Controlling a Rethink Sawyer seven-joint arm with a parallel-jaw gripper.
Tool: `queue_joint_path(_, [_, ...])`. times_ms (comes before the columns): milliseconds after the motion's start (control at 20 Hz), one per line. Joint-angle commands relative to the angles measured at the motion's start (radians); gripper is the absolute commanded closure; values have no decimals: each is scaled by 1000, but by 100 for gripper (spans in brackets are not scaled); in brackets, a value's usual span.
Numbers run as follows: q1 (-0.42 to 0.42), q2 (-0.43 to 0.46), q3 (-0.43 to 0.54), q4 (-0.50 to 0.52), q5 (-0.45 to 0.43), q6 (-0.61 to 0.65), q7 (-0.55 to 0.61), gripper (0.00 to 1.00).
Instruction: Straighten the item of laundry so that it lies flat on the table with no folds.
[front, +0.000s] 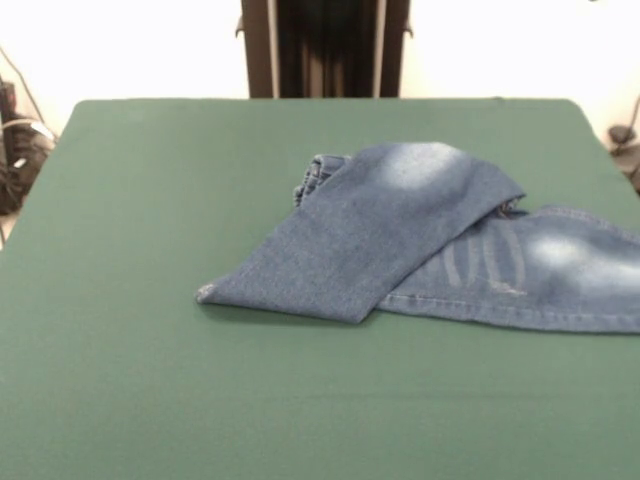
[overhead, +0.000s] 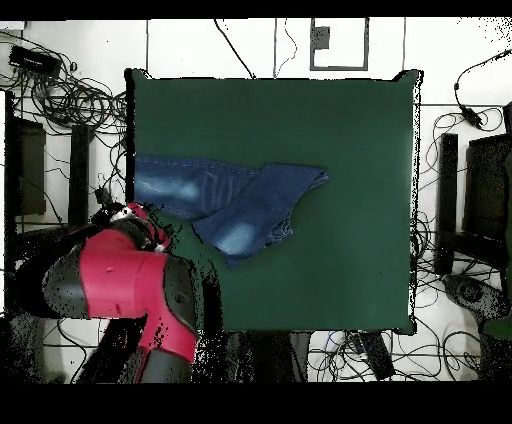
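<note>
I see the table (front: 130, 300) first, a broad green field, with most of its cloth bare on the side away from the arm. In the overhead view the red and black arm (overhead: 125, 285) sits drawn back over the table's corner by the base, its bulk off the working surface. I take that as a parked pose that leaves the cameras a clear look at the cloth.

The jeans (front: 400, 240) lie toward one long edge of the table, reaching to that edge in both views. They are not flat: one leg (overhead: 265, 205) is folded back across the rest of the garment at a slant, so it covers the seat and part of the other leg (front: 560, 275). A bit of gathered waistband (front: 315, 175) peeks out behind the fold in the front view. That overlap is the whole job, as I judge it; the upper leg must be swung off the lower one.

The gripper (overhead: 135, 222) shows only as a small light and red cluster at the arm's end, near the jeans' edge but apart from them. I cannot tell how wide it stands, but it has hold of nothing; nothing of the denim appears lifted toward it. From there, the folded leg's free hem lies well away, farther out over the table, and the nearest denim is the uncovered leg.
</note>
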Motion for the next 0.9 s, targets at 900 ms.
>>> queue_joint_path(900, [-349,-30,341,214,-372,-195,-171,0])
